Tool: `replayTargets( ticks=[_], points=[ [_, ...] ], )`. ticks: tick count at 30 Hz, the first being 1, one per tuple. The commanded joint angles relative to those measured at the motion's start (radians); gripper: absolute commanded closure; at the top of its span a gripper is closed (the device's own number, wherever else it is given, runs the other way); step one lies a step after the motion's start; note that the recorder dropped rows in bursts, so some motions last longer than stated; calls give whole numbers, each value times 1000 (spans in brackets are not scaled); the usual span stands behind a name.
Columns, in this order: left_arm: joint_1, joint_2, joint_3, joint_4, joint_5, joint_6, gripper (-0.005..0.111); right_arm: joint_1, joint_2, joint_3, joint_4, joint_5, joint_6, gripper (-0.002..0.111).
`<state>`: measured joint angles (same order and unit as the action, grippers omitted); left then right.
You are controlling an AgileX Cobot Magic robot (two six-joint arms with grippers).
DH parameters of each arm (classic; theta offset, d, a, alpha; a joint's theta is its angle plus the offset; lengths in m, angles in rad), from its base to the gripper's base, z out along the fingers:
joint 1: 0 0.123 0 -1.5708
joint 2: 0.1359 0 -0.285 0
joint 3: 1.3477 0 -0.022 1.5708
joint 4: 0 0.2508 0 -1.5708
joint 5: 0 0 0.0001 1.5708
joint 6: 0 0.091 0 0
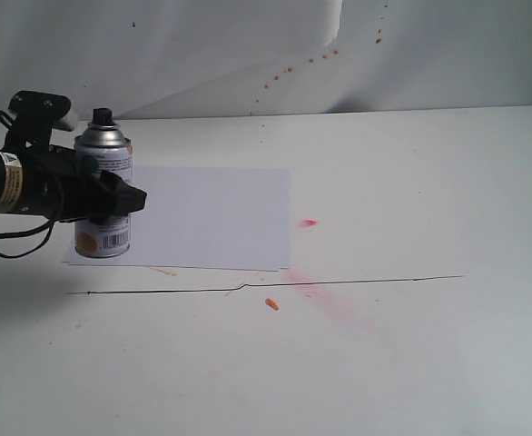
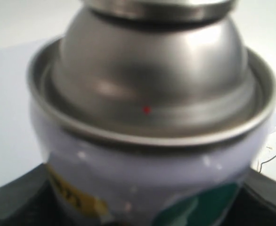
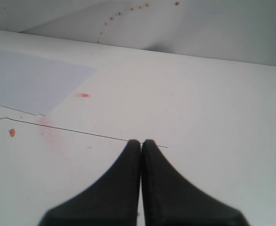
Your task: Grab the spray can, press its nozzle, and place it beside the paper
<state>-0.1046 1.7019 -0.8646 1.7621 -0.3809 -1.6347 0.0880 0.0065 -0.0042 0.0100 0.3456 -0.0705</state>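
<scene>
Spray can (image 2: 150,89) fills the left wrist view: silver dome and rolled rim uppermost, white label with a teal patch and a yellow-orange patch below. One small red speck sits on the dome. Black fingers (image 2: 20,200) press the can's body from both sides, so the left gripper (image 1: 112,193) is clamped on the can around mid-height.

In the exterior view the can stands upright at the far left, with the black nozzle (image 1: 103,115) on top and clear of the gripper. Its base lies over the left end of the paper (image 1: 211,218). Whether the base bears on the sheet or hangs just above it cannot be told. The paper lies flat on the white table (image 1: 411,354).

Just off the paper's right edge is a small red mark (image 1: 309,222). Near the paper's lower right corner a faint pink smear (image 1: 334,304) runs across a thin black line (image 1: 357,281), and an orange fleck (image 1: 271,304) lies just beside it. The creased white backdrop (image 1: 202,45) behind the table carries a scatter of reddish specks (image 1: 293,68).

The right gripper (image 3: 141,143) hangs over bare table with its two black fingertips pressed together and nothing between them.
</scene>
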Motion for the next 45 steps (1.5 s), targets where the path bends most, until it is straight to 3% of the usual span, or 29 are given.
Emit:
replayTargets(
  ticks=[1, 4, 7, 10, 13, 17, 20, 25, 33, 36, 45],
  points=[
    [-4, -13, -1, -18, 4, -13, 107, -7, -6, 4, 1, -5, -1, 108],
    [-4, 12, 25, -74, -5, 88, 107, -7, -6, 4, 1, -5, -1, 108],
    [-4, 61, 87, -233, -10, 481, 107, -7, -6, 4, 1, -5, -1, 108],
    [-4, 87, 106, -249, -12, 600, 107, -7, -6, 4, 1, -5, -1, 108],
    [-4, 88, 106, -155, -58, 589, 107, -7, -6, 4, 1, -5, -1, 108],
    [-4, 88, 78, -18, -47, 431, 107, -7, -6, 4, 1, -5, -1, 108],
    [-4, 88, 41, -18, -22, 409, 107, -7, -6, 4, 1, -5, -1, 108],
    [-4, 88, -57, -18, -91, 314, 107, -7, -6, 4, 1, -5, -1, 108],
    [-4, 88, -94, -18, -63, 218, 107, -7, -6, 4, 1, -5, -1, 108],
    [-4, 88, -94, -18, -110, 172, 107, -7, -6, 4, 1, -5, -1, 108],
    [-4, 88, -114, -18, -353, -294, 107, -7, -6, 4, 1, -5, -1, 108]
  ],
)
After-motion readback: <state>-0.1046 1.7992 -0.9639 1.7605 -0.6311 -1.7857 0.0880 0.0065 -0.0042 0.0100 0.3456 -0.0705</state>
